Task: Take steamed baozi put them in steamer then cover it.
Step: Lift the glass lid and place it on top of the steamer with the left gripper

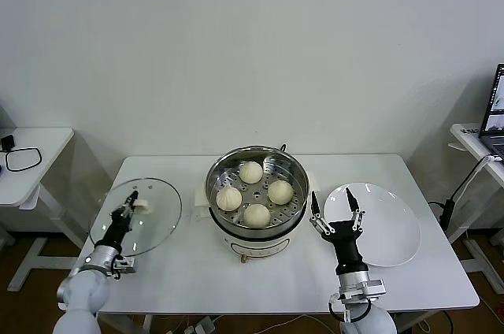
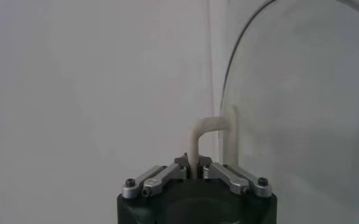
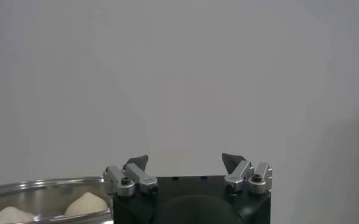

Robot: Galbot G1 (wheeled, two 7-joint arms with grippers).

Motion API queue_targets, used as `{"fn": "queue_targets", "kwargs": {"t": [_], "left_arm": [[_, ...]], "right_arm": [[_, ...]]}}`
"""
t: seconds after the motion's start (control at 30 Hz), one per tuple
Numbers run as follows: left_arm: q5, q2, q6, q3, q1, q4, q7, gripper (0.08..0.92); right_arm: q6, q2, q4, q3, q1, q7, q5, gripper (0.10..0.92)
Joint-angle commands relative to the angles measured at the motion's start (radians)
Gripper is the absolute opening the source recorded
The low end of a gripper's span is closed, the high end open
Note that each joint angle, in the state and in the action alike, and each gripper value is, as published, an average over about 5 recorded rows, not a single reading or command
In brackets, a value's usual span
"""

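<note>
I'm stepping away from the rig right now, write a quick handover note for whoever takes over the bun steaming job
Left gripper: shut on the white handle of the glass lid, lid held tilted above the table's left side.
Right gripper: open, holding nothing, hovering between the steamer and the white plate.
Buns: all four sit on the perforated tray inside the steamer. The plate has nothing on it.
Done: buns loaded, lid picked up.
Left: carry the lid over and set it on the steamer, then let go.
</note>
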Motion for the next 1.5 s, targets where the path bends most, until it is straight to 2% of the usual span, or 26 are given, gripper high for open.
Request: {"fn": "queue_targets", "kwargs": {"t": [0.03,0.13,0.3,0.53,0.77,0.97,1.17,1.5], "left_arm": [[-0.308,0.084,0.291,0.012,0.202,-0.559,0.219,0.191],[-0.331,0.119,0.391,0.066,0.216,-0.665,0.283,0.191],[-0.364,0.174,0.609,0.237,0.203,-0.806,0.375,0.191],[-0.312,0.197,0.794,0.496,0.096,-0.860,0.450,0.191],[-0.209,0.169,0.931,0.740,-0.044,-0.796,0.491,0.191],[-0.073,0.123,0.959,0.870,-0.149,-0.684,0.523,0.191],[0.016,0.066,0.948,0.937,-0.226,-0.557,0.526,0.191],[0.064,-0.001,0.939,0.958,-0.270,-0.451,0.519,0.191]], "right_arm": [[-0.011,-0.015,0.005,-0.005,0.011,0.000,0.007,0.823],[-0.009,-0.016,0.001,-0.011,0.014,-0.001,0.010,0.823],[-0.004,-0.016,-0.002,-0.018,0.017,-0.002,0.011,0.823],[-0.001,-0.011,0.008,-0.014,0.018,-0.002,0.009,0.823],[0.003,0.001,0.010,0.000,0.011,-0.003,-0.001,0.823],[0.006,0.009,0.003,0.017,0.006,-0.002,-0.005,0.823],[0.002,0.006,0.003,0.040,0.000,-0.002,-0.001,0.823],[-0.008,-0.022,0.006,0.109,-0.029,-0.011,0.049,0.823]]}}
